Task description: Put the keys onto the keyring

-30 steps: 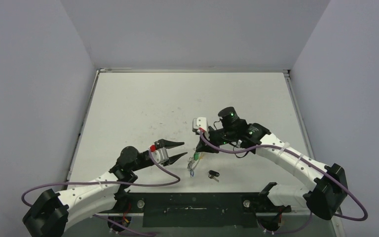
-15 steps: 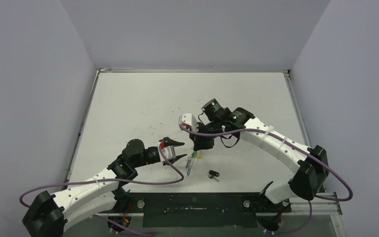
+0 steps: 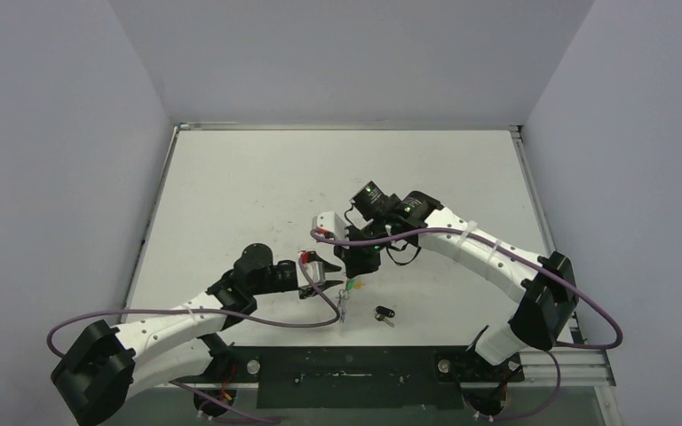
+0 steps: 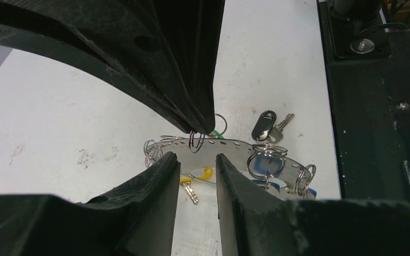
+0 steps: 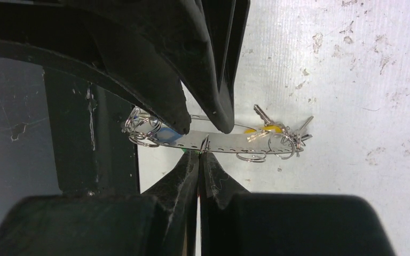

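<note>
Two grippers meet at the keyring [image 4: 235, 146].
Your right gripper [image 5: 198, 153] pinches it, seemingly lifted, to steady it; your left gripper [image 4: 197, 166] hovers beside, jaws apart; a black key [image 4: 265, 125] lies loose nearby.

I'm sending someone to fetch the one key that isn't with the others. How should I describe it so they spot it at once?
On the white table, look near the front edge, just before the black rail. Right of the bunch of keys on its metal strip lies the loose key. It alone has a black head and touches nothing else.
</note>
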